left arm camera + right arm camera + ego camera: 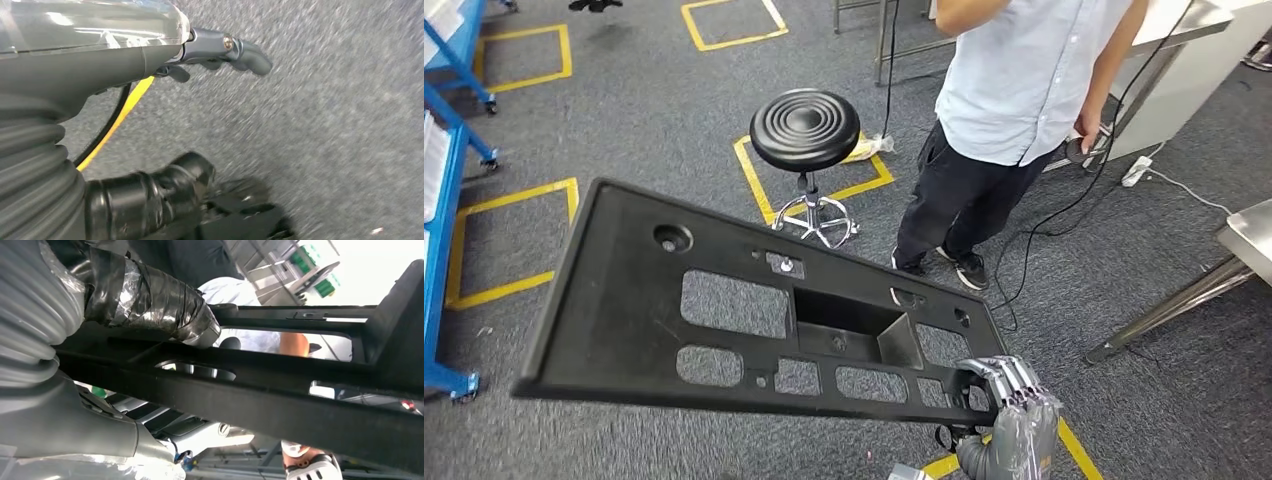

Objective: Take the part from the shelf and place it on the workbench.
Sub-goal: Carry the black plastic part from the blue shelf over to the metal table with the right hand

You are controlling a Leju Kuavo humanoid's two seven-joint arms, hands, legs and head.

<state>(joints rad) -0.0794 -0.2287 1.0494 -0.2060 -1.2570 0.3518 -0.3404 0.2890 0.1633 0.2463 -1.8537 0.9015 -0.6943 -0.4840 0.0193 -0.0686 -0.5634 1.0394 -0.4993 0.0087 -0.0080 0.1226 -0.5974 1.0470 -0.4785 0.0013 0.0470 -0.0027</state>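
Part (pixel 724 310): large flat black panel with cutouts, held tilted in the air over grey carpet, gripped at its near right corner.
Right hand (pixel 1009 395): fingers curled over the panel's edge; the right wrist view shows the taped thumb (pixel 150 300) pressed on the panel's (pixel 280 405) underside rib.
Left hand (pixel 220 50): seen in the left wrist view, hanging over the carpet, fingers loosely bent, nothing held.
Stool (pixel 805 130): black round seat, beyond the panel.
Person (pixel 1014 90): standing right of the stool, light shirt, dark trousers.
Floor tape (pixel 514 240): yellow squares on the carpet.
Blue shelf frame (pixel 439 200): at far left edge.
Tabletop (pixel 1249 230): metal corner at right edge, well apart from the panel.
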